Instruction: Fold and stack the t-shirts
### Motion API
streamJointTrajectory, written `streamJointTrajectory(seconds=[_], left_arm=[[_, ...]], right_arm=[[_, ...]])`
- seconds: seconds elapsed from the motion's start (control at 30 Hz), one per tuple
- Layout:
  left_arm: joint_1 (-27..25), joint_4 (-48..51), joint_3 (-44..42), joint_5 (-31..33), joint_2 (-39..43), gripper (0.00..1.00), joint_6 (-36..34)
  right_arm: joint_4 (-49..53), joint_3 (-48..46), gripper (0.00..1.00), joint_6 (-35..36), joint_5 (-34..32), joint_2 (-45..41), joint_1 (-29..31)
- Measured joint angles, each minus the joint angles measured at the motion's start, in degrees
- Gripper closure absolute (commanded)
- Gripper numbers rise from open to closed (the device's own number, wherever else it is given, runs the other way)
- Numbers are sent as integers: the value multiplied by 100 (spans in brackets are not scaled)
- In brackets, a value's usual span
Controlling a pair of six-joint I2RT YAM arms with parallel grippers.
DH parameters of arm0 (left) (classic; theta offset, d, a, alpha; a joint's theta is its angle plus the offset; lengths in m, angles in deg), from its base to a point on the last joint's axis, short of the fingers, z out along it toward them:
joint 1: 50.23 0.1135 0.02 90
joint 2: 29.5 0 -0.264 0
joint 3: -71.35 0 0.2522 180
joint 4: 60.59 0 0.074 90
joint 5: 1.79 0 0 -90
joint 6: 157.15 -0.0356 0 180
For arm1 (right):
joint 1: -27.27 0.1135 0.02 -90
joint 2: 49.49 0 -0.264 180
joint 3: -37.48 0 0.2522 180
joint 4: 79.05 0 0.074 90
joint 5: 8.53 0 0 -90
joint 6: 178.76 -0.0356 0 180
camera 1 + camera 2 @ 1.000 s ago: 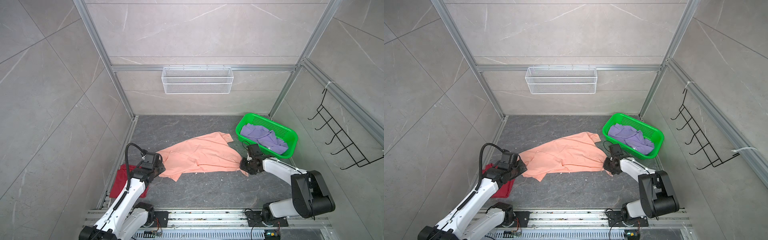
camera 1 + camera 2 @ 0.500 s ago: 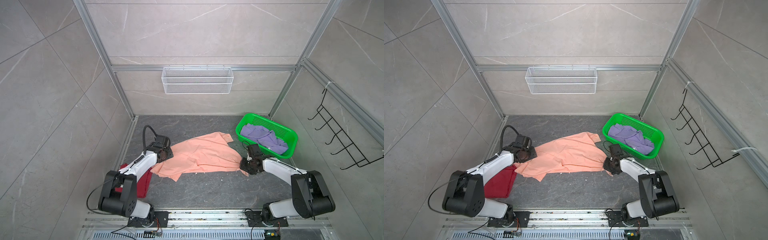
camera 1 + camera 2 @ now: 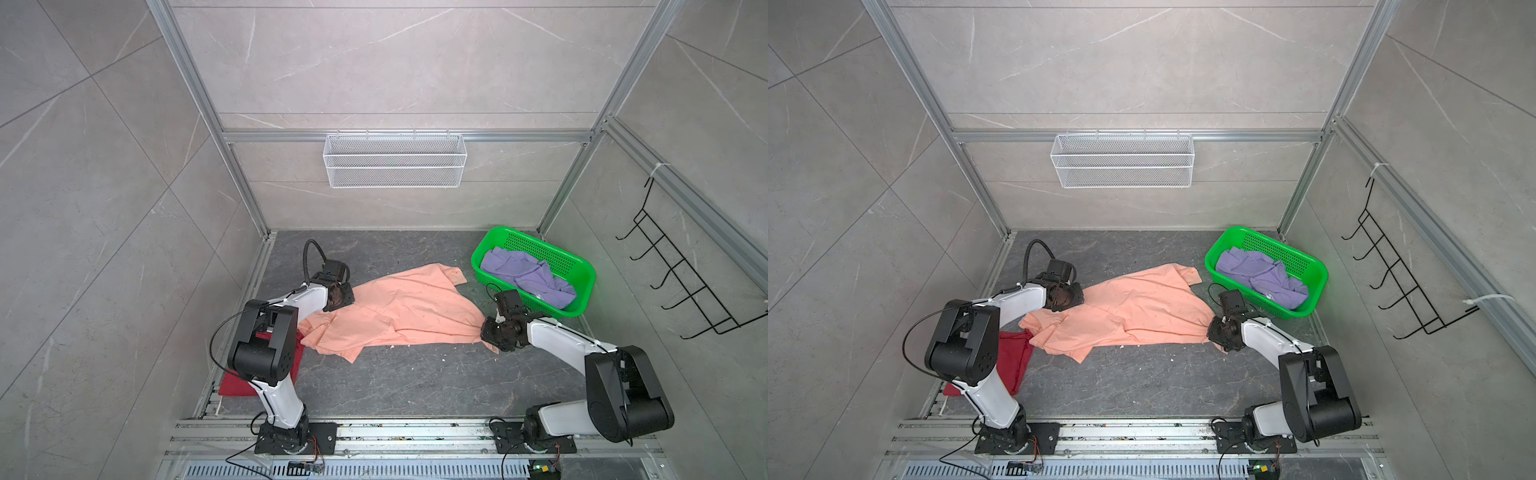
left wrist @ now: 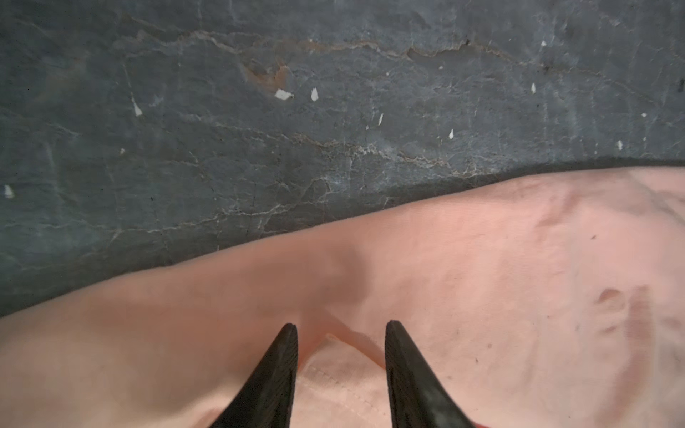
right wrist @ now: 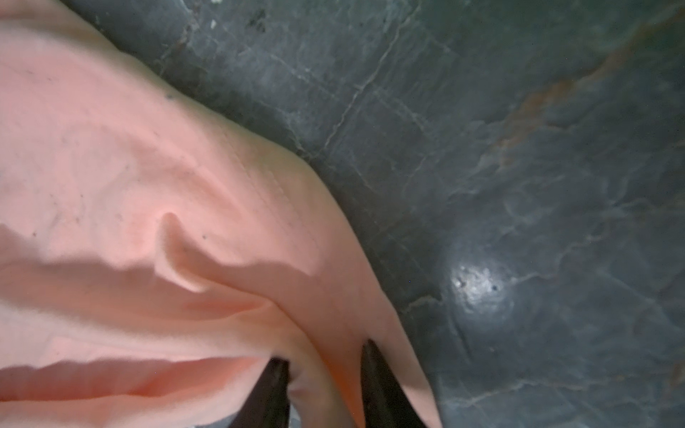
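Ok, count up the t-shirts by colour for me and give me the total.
peach-orange t-shirt: 1, spread out between the arms
dark red t-shirt: 1, partly hidden behind the left arm
lavender t-shirt: 1, crumpled in the green basket
Total: 3 t-shirts

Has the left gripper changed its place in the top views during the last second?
Yes. The left gripper moved away from the front rail, toward the back wall, and is now at the edge of the peach t-shirt.
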Motion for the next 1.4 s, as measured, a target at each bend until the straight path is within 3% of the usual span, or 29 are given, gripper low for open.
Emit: streamJointTrajectory(seconds=[0.43, 0.63, 0.97, 1.2, 1.4], left_arm=[[0, -354, -59, -306, -225, 80, -2], [0, -387, -85, -234, -238, 65, -9], [0, -197, -168, 81, -131, 62, -63], [0, -247, -181, -214, -127, 61, -63], [26, -527, -367, -1003, -31, 72, 66]], right_arm=[[42, -20, 65, -42, -31, -48, 0], [105, -48, 65, -44, -83, -103, 0], [131, -72, 65, -42, -127, -125, 0], [131, -72, 65, -42, -127, -125, 0], [129, -72, 65, -42, -127, -125, 0]])
